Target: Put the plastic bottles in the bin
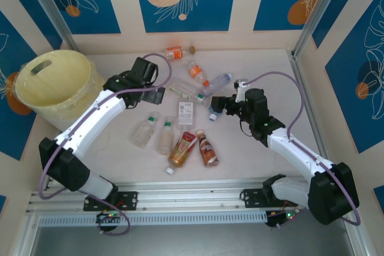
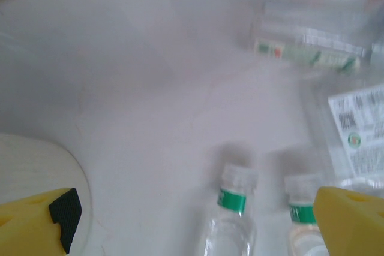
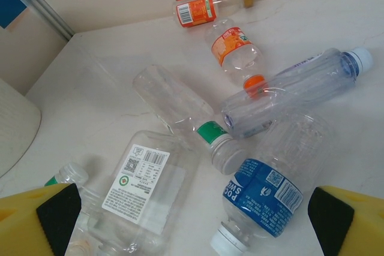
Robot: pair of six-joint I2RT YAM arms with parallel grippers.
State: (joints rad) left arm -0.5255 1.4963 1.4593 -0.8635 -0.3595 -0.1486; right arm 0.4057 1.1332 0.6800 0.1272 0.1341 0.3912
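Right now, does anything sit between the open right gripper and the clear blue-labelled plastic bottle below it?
Nothing visible does. The right gripper hangs open above the clear blue-labelled plastic bottle; a green-banded clear bottle lies close beside it.

The bottles (image 3: pixel 180 103) are clear, glossy plastic, several wrapped in printed film labels. The table (image 1: pixel 120 154) looks smooth, matt and faintly veined like stone. The bin (image 1: pixel 60 112) is pale-yellow plastic with a dull sheen; a ribbed metal rail (image 1: pixel 192 187) lines the table's near edge
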